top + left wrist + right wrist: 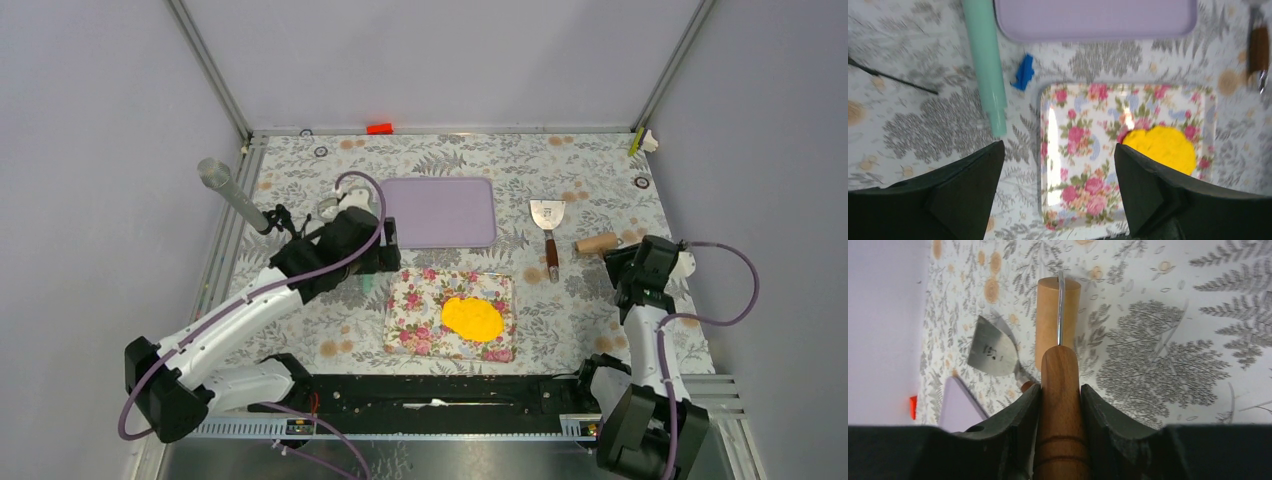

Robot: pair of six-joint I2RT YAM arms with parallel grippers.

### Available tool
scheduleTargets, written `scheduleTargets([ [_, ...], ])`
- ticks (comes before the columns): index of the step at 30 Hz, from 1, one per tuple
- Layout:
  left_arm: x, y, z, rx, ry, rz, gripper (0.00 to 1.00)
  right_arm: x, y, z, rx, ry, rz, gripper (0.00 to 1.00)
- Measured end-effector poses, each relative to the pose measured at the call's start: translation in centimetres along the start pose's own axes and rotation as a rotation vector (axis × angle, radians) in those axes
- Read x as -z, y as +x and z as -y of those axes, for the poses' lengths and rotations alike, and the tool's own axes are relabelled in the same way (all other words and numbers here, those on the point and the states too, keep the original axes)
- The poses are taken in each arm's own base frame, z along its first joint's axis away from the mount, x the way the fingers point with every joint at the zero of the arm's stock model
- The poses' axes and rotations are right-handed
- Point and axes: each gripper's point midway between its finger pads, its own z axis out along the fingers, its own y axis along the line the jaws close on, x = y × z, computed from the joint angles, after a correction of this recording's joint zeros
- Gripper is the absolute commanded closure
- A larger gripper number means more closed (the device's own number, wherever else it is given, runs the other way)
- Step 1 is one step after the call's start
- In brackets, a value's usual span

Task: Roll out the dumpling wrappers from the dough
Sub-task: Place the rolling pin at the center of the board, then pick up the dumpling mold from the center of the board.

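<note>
The yellow dough [472, 318] lies as a flattened irregular sheet on the right half of a floral plate [415, 300]. It also shows in the left wrist view [1163, 147] on the plate [1083, 150]. No dumpling wrappers are in view. My left gripper [385, 262] is open and empty, above the table just left of the plate, its jaws wide apart [1060, 190]. My right gripper [628, 258] is shut [1060, 395] on the handle of a small wooden roller [1057, 315], whose barrel [597, 243] rests on the table at the right.
A purple mat [438, 212] lies behind the plate. A teal rolling pin [985, 60] and a small blue piece [1024, 71] lie left of the plate. A metal scraper [548, 225] lies between mat and roller. A grey cylinder [232, 195] stands at far left.
</note>
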Motion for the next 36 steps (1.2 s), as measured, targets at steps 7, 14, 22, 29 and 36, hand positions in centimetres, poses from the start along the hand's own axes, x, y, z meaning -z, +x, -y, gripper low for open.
scheduleTargets([
  [7, 0.0, -7.9, 0.3, 0.035, -0.116, 0.116, 0.09, 0.8, 1.2, 4.6, -0.012, 0.148, 0.026, 0.01],
  [14, -2.7, -11.3, -0.7, 0.038, -0.264, 0.119, 0.07, 4.1, -0.3, 7.3, 0.020, 0.282, 0.110, 0.00],
  [22, -4.6, -11.7, -4.8, 0.043, -0.382, 0.065, 0.04, 6.3, -2.0, 2.2, 0.066, 0.139, 0.108, 0.00],
  [29, -5.1, -12.5, -7.2, 0.082, -0.415, 0.060, 0.04, 7.6, 3.0, -6.0, 0.250, -0.194, -0.089, 0.00],
  [36, -6.9, -11.9, -8.1, 0.098, -0.449, 0.029, 0.03, 10.5, 11.8, -11.7, 0.532, -0.404, -0.301, 0.12],
])
